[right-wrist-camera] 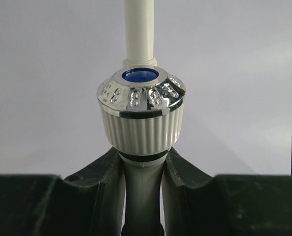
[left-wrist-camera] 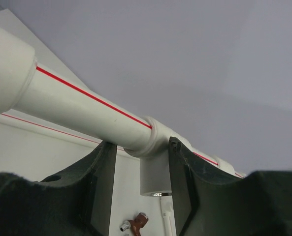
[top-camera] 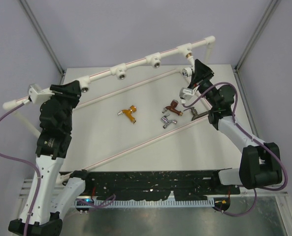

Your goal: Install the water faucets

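Note:
My right gripper (top-camera: pixel 194 74) (right-wrist-camera: pixel 142 153) is shut on the white faucet (right-wrist-camera: pixel 142 123) (top-camera: pixel 187 92), its fingers pinching the body just under the ribbed knob with the chrome cap. It holds the faucet up near the rightmost tee socket (top-camera: pixel 187 53) of the white pipe frame. My left gripper (top-camera: pixel 79 90) (left-wrist-camera: pixel 141 143) straddles the leftmost tee socket (left-wrist-camera: pixel 155 174). The right finger lies against the socket and a gap shows on the left side. The orange-gold faucet (top-camera: pixel 130 113), copper-brown faucet (top-camera: pixel 173 106) (left-wrist-camera: pixel 136 223), chrome faucet (top-camera: pixel 168 121) and dark bronze-grey faucet (top-camera: pixel 195 113) lie on the table.
The pipe frame's top rail (top-camera: pixel 136 63) carries two more tee sockets (top-camera: pixel 121 72) (top-camera: pixel 155 61) between the arms. Lower rails (top-camera: pixel 136 84) (top-camera: pixel 136 145) cross the white table (top-camera: pixel 106 137) diagonally. Grey walls close in the back and sides.

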Action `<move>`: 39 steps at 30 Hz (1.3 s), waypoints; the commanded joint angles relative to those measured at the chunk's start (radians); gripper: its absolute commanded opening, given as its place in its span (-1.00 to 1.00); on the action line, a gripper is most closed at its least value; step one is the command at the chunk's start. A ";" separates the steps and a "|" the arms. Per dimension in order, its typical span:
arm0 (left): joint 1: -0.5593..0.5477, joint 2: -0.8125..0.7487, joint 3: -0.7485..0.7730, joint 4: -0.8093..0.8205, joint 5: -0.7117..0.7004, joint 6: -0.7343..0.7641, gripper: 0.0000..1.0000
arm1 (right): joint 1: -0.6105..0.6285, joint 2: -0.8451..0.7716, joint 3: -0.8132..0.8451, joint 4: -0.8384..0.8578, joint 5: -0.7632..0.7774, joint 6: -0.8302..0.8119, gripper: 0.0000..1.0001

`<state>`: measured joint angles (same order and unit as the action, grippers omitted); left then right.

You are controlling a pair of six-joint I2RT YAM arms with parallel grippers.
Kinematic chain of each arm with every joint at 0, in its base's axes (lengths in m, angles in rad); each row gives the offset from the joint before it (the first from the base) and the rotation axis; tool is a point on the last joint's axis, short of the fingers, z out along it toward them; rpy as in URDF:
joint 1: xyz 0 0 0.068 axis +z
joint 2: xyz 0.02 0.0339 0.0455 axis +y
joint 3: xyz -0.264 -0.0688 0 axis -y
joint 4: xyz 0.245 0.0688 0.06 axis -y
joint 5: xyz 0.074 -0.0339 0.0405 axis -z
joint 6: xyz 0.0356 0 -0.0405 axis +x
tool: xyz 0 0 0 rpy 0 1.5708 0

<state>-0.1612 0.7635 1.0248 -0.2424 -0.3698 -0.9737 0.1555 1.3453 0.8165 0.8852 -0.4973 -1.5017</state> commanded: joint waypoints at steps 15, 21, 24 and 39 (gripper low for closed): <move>-0.001 -0.015 0.020 0.032 0.083 0.153 -0.87 | 0.012 -0.068 0.182 -0.338 0.065 0.095 -0.90; 0.000 -0.021 0.004 0.051 0.094 0.156 -0.87 | 0.018 -0.041 0.193 -0.319 0.088 0.225 -0.90; 0.000 -0.024 0.008 0.057 0.097 0.173 -0.83 | 0.018 -0.031 0.190 -0.257 0.086 0.392 -0.90; -0.003 -0.076 -0.009 0.074 0.108 0.351 -0.46 | 0.018 0.002 0.230 -0.146 0.069 1.115 -0.90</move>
<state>-0.1616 0.7200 1.0248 -0.2207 -0.2691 -0.7158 0.1654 1.3430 0.9821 0.6910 -0.4198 -0.6052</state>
